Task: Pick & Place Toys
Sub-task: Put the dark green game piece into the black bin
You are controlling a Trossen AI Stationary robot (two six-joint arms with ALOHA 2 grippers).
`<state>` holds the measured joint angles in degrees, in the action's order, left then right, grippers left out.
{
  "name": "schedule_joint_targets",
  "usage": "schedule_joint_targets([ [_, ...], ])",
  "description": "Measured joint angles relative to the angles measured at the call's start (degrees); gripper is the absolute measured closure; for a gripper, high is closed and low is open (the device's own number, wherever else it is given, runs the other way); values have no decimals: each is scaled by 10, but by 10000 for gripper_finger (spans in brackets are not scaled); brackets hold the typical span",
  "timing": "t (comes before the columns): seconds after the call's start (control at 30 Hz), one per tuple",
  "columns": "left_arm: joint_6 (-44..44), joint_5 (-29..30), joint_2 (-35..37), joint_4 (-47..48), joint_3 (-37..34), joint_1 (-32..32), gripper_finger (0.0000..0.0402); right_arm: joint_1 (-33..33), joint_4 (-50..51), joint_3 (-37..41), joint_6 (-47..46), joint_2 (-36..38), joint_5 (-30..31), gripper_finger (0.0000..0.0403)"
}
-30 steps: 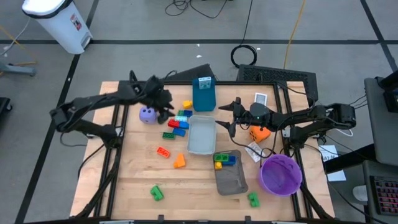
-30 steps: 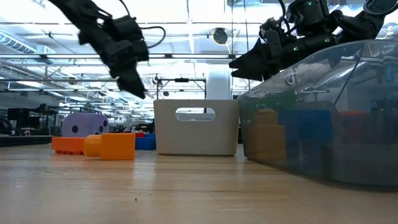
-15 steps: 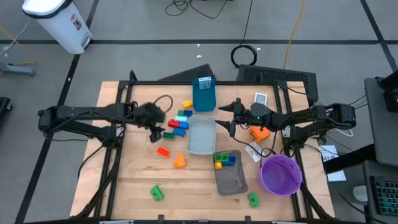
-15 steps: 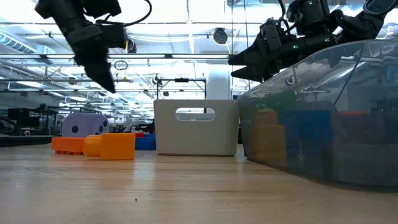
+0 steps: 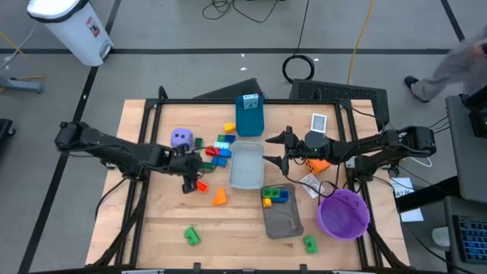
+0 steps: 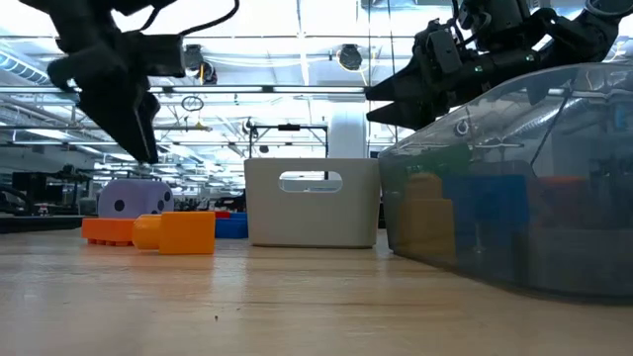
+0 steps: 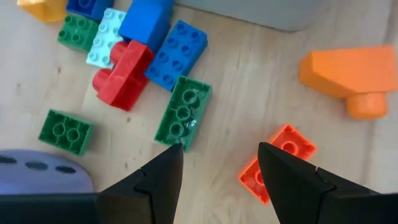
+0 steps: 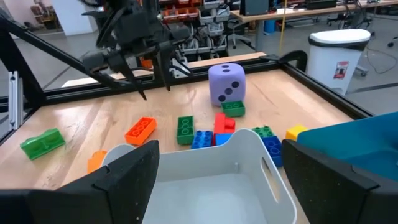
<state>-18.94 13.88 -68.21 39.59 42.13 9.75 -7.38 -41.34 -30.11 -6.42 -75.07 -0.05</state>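
The left tool [image 5: 190, 183] hangs above the table [image 5: 160, 221] with its two fingers parted and nothing between them. Seen from its wrist, a long green brick [image 7: 184, 112] lies just beyond one fingertip [image 7: 163, 173] and a flat orange brick [image 7: 277, 163] just beyond the other, with bare wood in the gap. Farther ahead of this tool sit a red brick [image 7: 124, 73], two blue bricks [image 7: 177, 53] and a pale turquoise one [image 7: 104, 38]; a square green brick [image 7: 65, 131] and the purple die [image 7: 37, 169] lie off to one side, and a larger orange piece [image 7: 348, 74] to the other.

The right tool [image 5: 275, 150] hovers over the light grey tray [image 5: 246, 164], fingers spread wide and empty; the tray's white inside [image 8: 205, 186] lies directly between and below them. Beyond the tray from this tool is the purple die [image 8: 225, 84], its black dots showing. The orange die [image 5: 318, 162] sits under the right arm, behind its tool.

A second, darker tray [image 5: 281, 217] holds yellow, green and blue bricks [image 5: 275, 195]. A purple bowl [image 5: 344, 213] stands beside it. Two green bricks [image 5: 191, 236] lie apart from both tools near the table's front edge. No writing on the toys can be read.
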Motion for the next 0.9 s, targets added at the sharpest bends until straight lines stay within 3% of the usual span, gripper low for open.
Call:
schedule_joint_targets([
  [0.37,57,-11,-86,-9,0,-53,185,0,4,0,0,0,0,78],
  [0.6,105,-62,-95,-34,0,-99,185,0,17,0,0,0,0,78],
  [0.9,170,-80,-101,-62,1,-130,184,0,28,0,0,0,0,78],
])
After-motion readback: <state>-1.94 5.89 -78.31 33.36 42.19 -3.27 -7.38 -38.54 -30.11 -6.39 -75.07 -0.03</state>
